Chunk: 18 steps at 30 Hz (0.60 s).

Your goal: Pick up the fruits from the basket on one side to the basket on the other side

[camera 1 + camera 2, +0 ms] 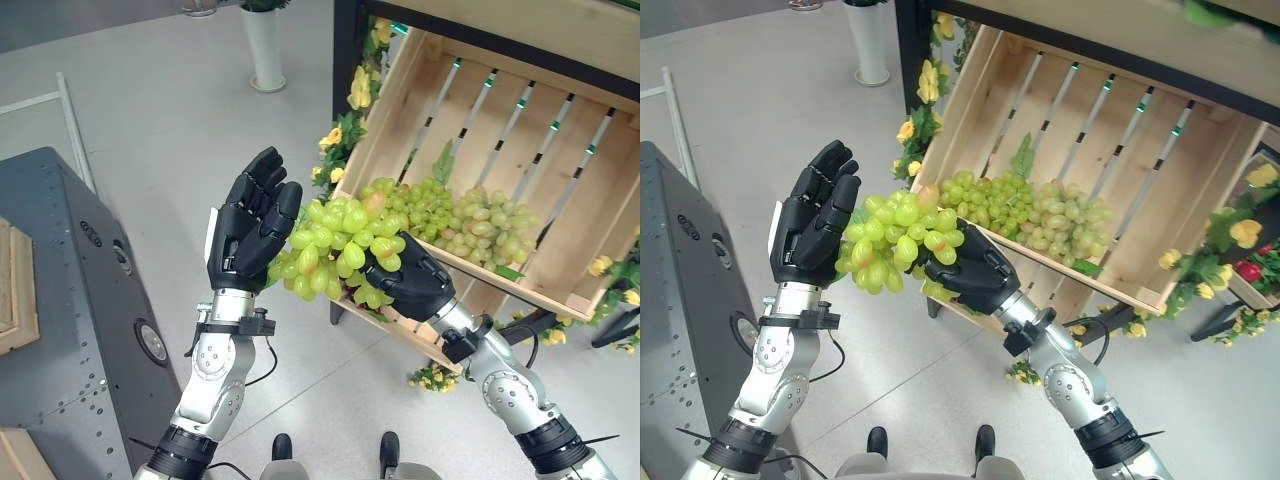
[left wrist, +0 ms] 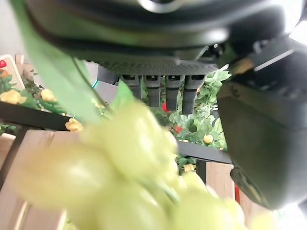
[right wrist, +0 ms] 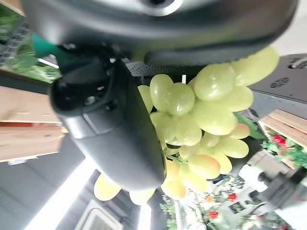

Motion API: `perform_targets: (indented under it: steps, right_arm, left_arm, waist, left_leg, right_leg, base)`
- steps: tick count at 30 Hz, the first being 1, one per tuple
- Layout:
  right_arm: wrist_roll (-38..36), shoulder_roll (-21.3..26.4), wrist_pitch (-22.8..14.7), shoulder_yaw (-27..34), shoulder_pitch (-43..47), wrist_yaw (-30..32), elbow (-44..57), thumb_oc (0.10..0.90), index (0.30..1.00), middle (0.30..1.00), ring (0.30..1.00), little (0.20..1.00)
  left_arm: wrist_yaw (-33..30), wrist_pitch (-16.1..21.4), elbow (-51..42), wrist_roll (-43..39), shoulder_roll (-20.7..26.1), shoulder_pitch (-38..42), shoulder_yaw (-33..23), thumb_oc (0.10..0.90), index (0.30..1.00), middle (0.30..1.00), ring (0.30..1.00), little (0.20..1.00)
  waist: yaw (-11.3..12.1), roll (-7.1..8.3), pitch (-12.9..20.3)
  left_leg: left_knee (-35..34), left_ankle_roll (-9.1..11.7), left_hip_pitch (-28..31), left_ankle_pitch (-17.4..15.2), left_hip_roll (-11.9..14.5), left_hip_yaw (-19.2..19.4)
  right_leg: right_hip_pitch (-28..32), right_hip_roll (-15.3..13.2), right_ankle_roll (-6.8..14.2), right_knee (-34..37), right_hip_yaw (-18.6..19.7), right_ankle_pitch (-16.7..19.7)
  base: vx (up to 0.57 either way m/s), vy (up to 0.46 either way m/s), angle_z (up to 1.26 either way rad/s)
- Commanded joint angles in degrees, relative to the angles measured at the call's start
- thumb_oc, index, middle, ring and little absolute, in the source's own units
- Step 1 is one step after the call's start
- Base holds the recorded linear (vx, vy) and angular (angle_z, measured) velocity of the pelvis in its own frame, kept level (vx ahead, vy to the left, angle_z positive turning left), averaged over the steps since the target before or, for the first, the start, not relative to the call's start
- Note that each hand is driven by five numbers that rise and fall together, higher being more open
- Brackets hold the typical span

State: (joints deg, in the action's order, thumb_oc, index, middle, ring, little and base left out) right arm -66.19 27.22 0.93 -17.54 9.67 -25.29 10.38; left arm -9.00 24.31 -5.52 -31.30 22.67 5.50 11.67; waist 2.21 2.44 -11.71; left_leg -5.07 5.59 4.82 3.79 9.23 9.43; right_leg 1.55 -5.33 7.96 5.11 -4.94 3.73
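A bunch of green grapes [image 1: 335, 250] hangs in the air in front of the tilted wooden crate [image 1: 560, 230], held up by my right hand [image 1: 412, 285], whose fingers curl round its underside. In the right wrist view the grapes [image 3: 201, 115] sit pressed against the palm beside the thumb [image 3: 112, 124]. My left hand [image 1: 250, 225] stands upright just left of the bunch, fingers straight, palm facing the grapes [image 1: 895, 240] and touching or nearly touching them. More green grape bunches [image 1: 465, 225] lie inside the crate.
The crate rests on a dark stand trimmed with yellow flowers [image 1: 345, 130]. A grey metal cabinet [image 1: 70, 300] stands to the left. A white planter post [image 1: 265, 45] stands on the floor behind. Open grey floor lies between cabinet and crate.
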Motion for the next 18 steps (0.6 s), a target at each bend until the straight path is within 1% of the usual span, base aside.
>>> perform_targets:
  steps: [1,2,7,8,9,12,13,14,15,16,18]
  right_arm:
    - [-11.6,-4.2,-3.1,7.8,6.6,-3.9,9.6,0.400,0.300,0.300,0.300,0.300]
    - [-13.1,-4.2,-3.9,8.9,7.4,-3.0,9.1,0.400,0.300,0.300,0.300,0.300]
    - [-15.5,-4.6,-6.6,12.4,10.9,1.3,9.0,0.400,0.300,0.300,0.300,0.300]
    - [-15.6,-4.7,-6.7,12.9,11.6,2.0,8.9,0.400,0.300,0.300,0.300,0.300]
    - [-15.4,-4.8,-8.0,13.4,13.3,3.3,8.4,0.400,0.300,0.300,0.300,0.300]
    - [-15.7,-4.9,-10.1,14.3,15.0,6.4,7.9,0.400,0.300,0.300,0.300,0.300]
    - [-15.3,-5.0,-10.8,14.5,15.2,7.3,7.7,0.400,0.300,0.300,0.300,0.300]
    - [-13.4,-5.3,-13.6,15.7,16.8,12.7,6.4,0.400,0.300,0.300,0.300,0.300]
    - [-12.6,-5.4,-14.2,16.1,17.3,14.5,5.5,0.400,0.300,0.300,0.300,0.300]
    - [-11.4,-5.5,-15.0,16.6,17.8,16.9,4.6,0.400,0.300,0.300,0.300,0.300]
    - [-10.1,-5.6,-15.4,17.2,18.2,20.0,3.5,0.400,0.300,0.300,0.300,0.300]
  left_arm:
    - [1.3,7.3,-1.8,0.7,0.7,4.4,-2.4,0.800,0.900,0.900,0.900,0.900]
    - [1.7,6.7,-1.9,0.8,0.5,4.6,-2.3,0.800,0.900,0.900,0.900,0.900]
    - [1.6,6.2,-1.2,0.3,0.8,5.7,-1.9,0.800,0.900,0.900,0.900,0.900]
    - [1.6,6.1,-1.0,0.3,0.8,6.0,-1.9,0.800,0.900,0.900,0.900,0.900]
    - [1.3,5.8,-0.8,0.7,0.8,6.6,-1.7,0.800,0.900,0.900,0.900,0.900]
    - [1.0,5.3,-0.8,0.7,0.9,7.0,-1.4,0.800,0.900,0.900,0.900,0.900]
    - [1.0,5.2,-0.8,0.7,0.9,7.0,-1.4,0.800,0.900,0.900,0.900,0.900]
    - [0.6,5.0,-0.4,0.5,1.1,7.4,-0.9,0.800,0.900,0.900,0.900,0.900]
    - [0.4,5.0,-0.3,0.5,1.2,7.4,-0.7,0.800,0.900,0.900,0.900,0.900]
    - [0.2,4.8,-0.3,0.5,1.3,7.4,-0.6,0.800,0.900,0.900,0.900,0.900]
    - [0.0,4.7,-0.2,0.5,1.3,7.3,-0.6,0.800,0.900,0.900,0.900,0.900]
  waist:
    - [-0.2,1.68,8.1]
    - [-0.3,1.64,8.3]
    - [-0.5,1.22,9.2]
    - [-0.6,1.16,9.3]
    - [-0.5,1.04,9.6]
    - [-0.4,0.98,9.8]
    - [-0.4,0.92,9.9]
    - [-0.4,0.82,10.3]
    - [-0.4,0.73,10.5]
    - [-0.3,0.71,10.5]
    - [-0.2,0.65,10.7]
  left_leg:
    - [1.0,-2.8,-2.8,-3.8,-2.1,-2.9]
    - [0.4,-2.7,-2.6,-3.5,-2.0,-3.3]
    - [0.1,-2.0,-2.9,-3.4,-1.6,-4.8]
    - [0.1,-1.9,-2.9,-3.4,-1.5,-5.0]
    - [0.1,-1.7,-2.8,-3.5,-1.6,-5.5]
    - [0.1,-1.7,-3.0,-3.3,-1.7,-5.7]
    - [0.1,-1.6,-2.7,-3.7,-1.6,-5.8]
    - [0.1,-1.5,-2.8,-3.6,-1.6,-5.7]
    - [0.1,-1.5,-2.4,-4.0,-1.5,-5.6]
    - [0.1,-1.5,-2.6,-3.7,-1.6,-5.6]
    - [0.1,-1.5,-2.5,-3.7,-1.5,-5.6]
  right_leg:
    - [1.1,-2.9,-0.6,-0.1,-1.4,-1.4]
    - [1.2,-2.6,-0.8,-0.1,-1.5,-1.6]
    - [1.4,-2.4,-1.0,-0.1,-1.9,-1.8]
    - [1.5,-2.5,-1.0,-0.1,-2.1,-1.8]
    - [1.6,-2.6,-1.0,-0.1,-2.2,-1.9]
    - [1.6,-2.8,-1.0,-0.1,-2.4,-1.8]
    - [1.8,-2.8,-0.9,-0.1,-2.4,-2.1]
    - [1.8,-3.0,-1.0,-0.1,-2.6,-2.0]
    - [2.1,-2.9,-0.9,-0.1,-2.6,-2.3]
    - [2.0,-3.0,-1.0,-0.1,-2.6,-2.0]
    - [2.0,-3.1,-1.0,-0.1,-2.6,-2.0]
  base:
    - [0.03,-0.106,0.02]
    - [0.03,-0.094,0.03]
    - [0.02,-0.025,0.09]
    - [0.05,0.007,0.03]
    - [0.04,0.010,0.04]
    - [0.03,0.007,0.02]
    - [0.04,0.018,0.03]
    - [0.09,0.018,0.03]
    - [0.06,0.023,0.02]
    - [0.05,0.013,0.01]
    - [0.02,0.004,0.01]
